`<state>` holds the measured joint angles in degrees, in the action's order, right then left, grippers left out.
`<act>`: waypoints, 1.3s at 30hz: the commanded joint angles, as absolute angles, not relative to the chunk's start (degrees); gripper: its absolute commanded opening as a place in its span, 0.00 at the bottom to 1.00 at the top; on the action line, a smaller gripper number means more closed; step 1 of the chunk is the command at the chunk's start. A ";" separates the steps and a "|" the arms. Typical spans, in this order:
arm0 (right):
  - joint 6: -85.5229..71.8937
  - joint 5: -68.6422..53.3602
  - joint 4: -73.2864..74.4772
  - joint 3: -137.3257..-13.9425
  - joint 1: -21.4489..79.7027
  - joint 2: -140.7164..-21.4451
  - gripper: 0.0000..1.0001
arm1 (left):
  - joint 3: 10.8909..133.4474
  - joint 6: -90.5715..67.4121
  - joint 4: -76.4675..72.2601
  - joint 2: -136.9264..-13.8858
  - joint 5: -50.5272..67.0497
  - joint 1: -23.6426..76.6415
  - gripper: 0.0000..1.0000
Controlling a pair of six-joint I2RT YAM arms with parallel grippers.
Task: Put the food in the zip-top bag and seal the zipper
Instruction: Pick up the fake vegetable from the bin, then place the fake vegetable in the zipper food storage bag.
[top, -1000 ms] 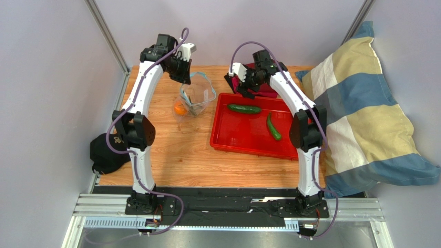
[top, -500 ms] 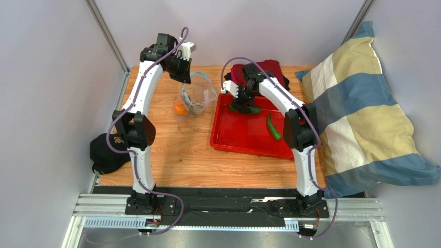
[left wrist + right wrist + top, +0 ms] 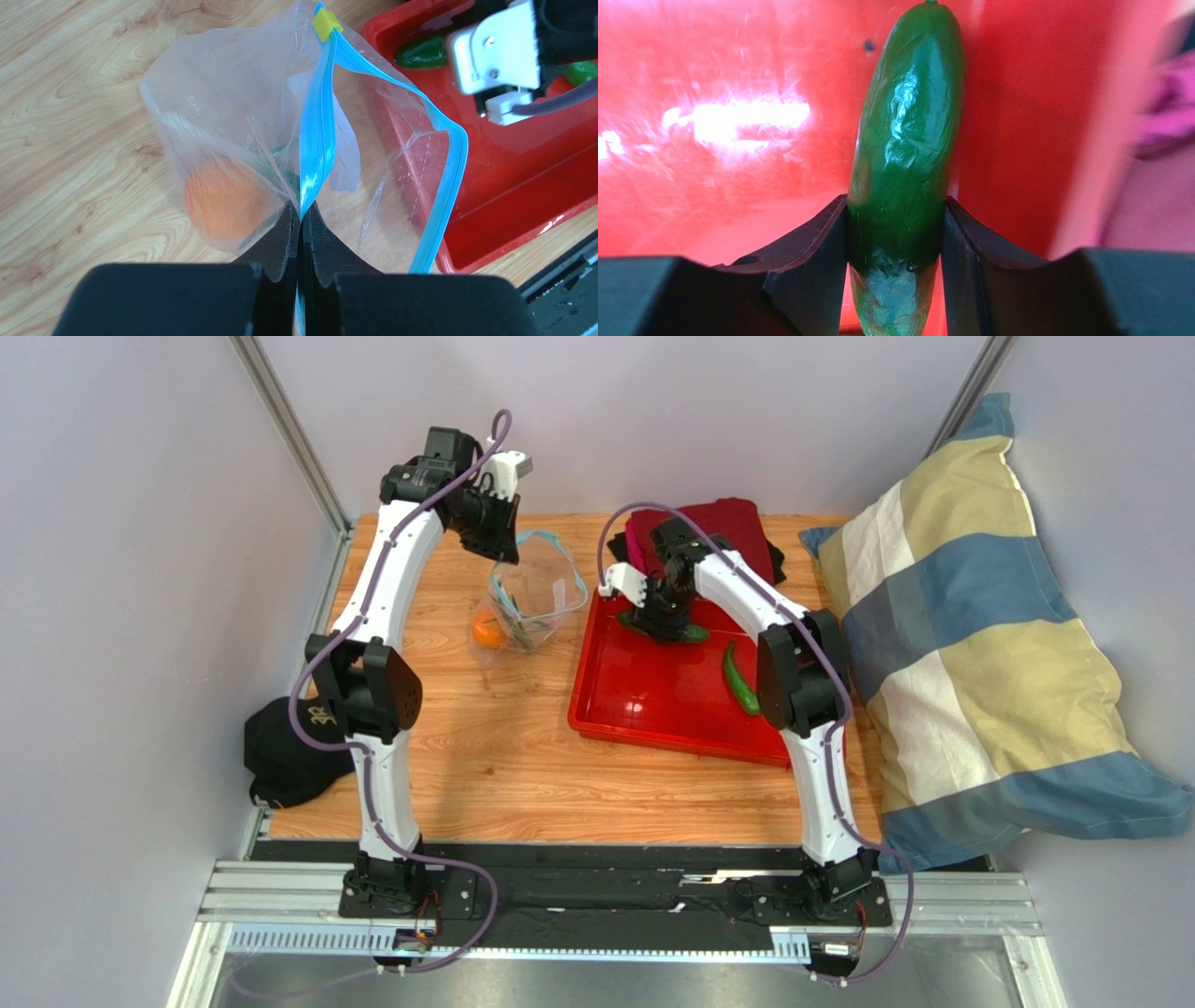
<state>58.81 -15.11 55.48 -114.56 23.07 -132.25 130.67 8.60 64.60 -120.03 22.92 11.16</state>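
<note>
Well, far on the left a black lump (image 3: 285, 746) sits at the edge of the wooden table (image 3: 463, 770). Next to it the left gripper (image 3: 302, 210) is held up over the far left part of the table. It is squeezed tight on the zipper (image 3: 319, 140) – the thin blue strip – and so it holds up the zip-top bag (image 3: 224, 105). The bag hangs down with its mouth wide open and its bottom on the wood. An orange fruit (image 3: 223, 201) lies inside the bag, low down, with something green beside it that is hard to make out. Just right of the bag is the red tray (image 3: 645, 707). The right gripper (image 3: 896, 210) is down at the far end of the tray, and its two fingers press on both sides of a long green vegetable (image 3: 910, 119) that lies on the tray floor. A second green vegetable (image 3: 739, 679) lies nearer the right side of the tray. A dark red cloth (image 3: 716, 525) lies behind the tray, and a big striped pillow (image 3: 982, 644) lies at the far right.
</note>
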 commanded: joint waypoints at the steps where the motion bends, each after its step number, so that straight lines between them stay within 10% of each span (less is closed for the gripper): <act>1: 47.75 -21.68 53.00 -124.42 22.59 -123.49 0.00 | 132.98 7.65 64.16 -120.50 24.96 10.90 0.00; 9: 25.50 -34.53 47.99 -134.82 23.55 -119.97 0.00 | 133.95 7.29 63.81 -121.29 26.02 10.72 0.00; 30: 38.24 -36.30 53.43 -144.14 26.99 -127.71 0.00 | 136.14 7.12 62.06 -123.92 31.02 9.41 0.00; 39: -6.81 -44.72 34.52 -137.93 18.38 -121.12 0.00 | 136.40 13.88 59.76 -125.33 43.93 9.58 0.00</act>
<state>19.44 -38.76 49.56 -141.08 22.87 -127.17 133.69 9.78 62.13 -124.22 35.31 9.65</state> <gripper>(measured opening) 0.475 0.039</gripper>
